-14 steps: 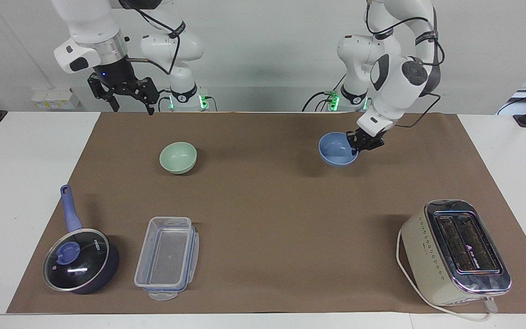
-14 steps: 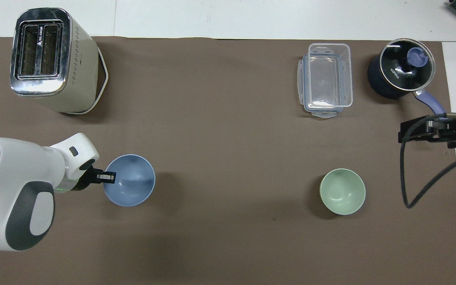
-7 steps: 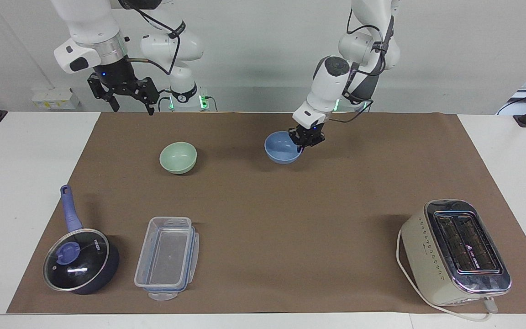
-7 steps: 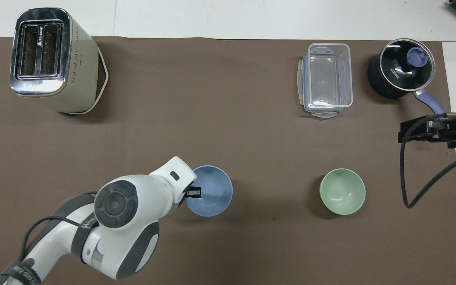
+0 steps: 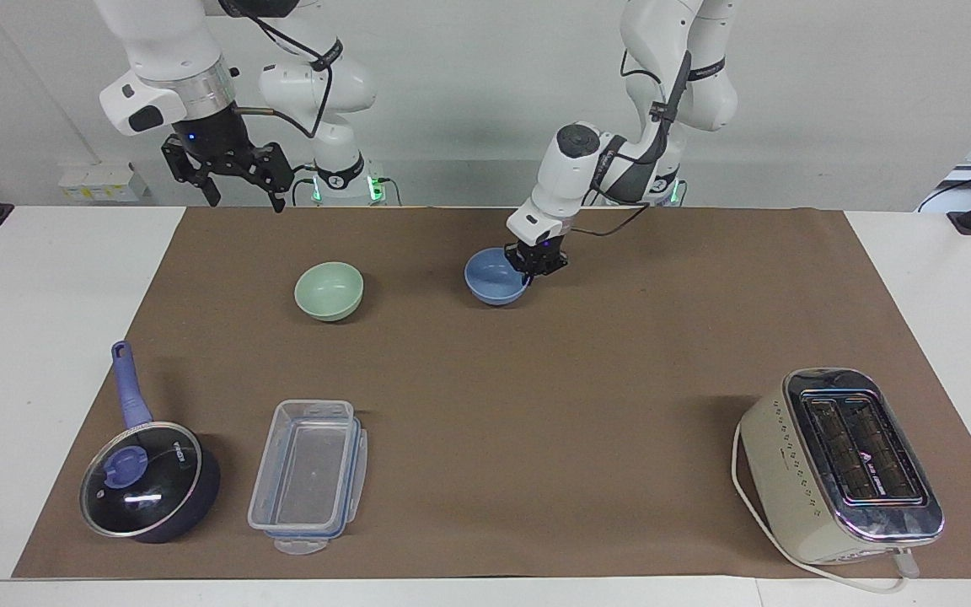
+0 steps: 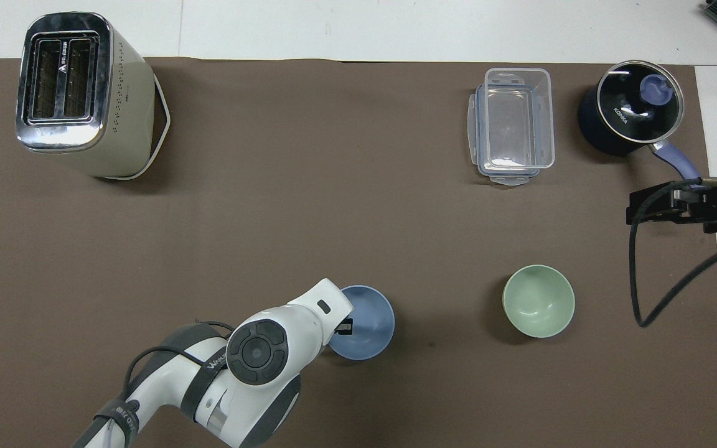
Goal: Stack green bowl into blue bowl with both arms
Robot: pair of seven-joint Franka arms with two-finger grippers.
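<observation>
Blue bowl (image 5: 496, 279) shifted toward green bowl (image 5: 329, 291); left tool (image 5: 538, 260) grip unclear, arm-hidden overhead.

left arm: bent low, left gripper (image 5: 539, 262) mid-frame, pointing down
right gripper (image 5: 228, 173): raised upper left, jaws spread

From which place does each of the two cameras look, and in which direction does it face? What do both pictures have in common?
Facing view: high across the table, facing the robots; shows both white arms, cut off by the top edge, the left claw at the small round periwinkle-blue bowl, the right claw raised and waiting.
Overhead view: high above the robots' end, looking steeply down and forward; shows the left arm's wrist and the right claw at the edge.
Shared, half a turn apart: the blue bowl, the small pale mint-green bowl, the cream toaster.
</observation>
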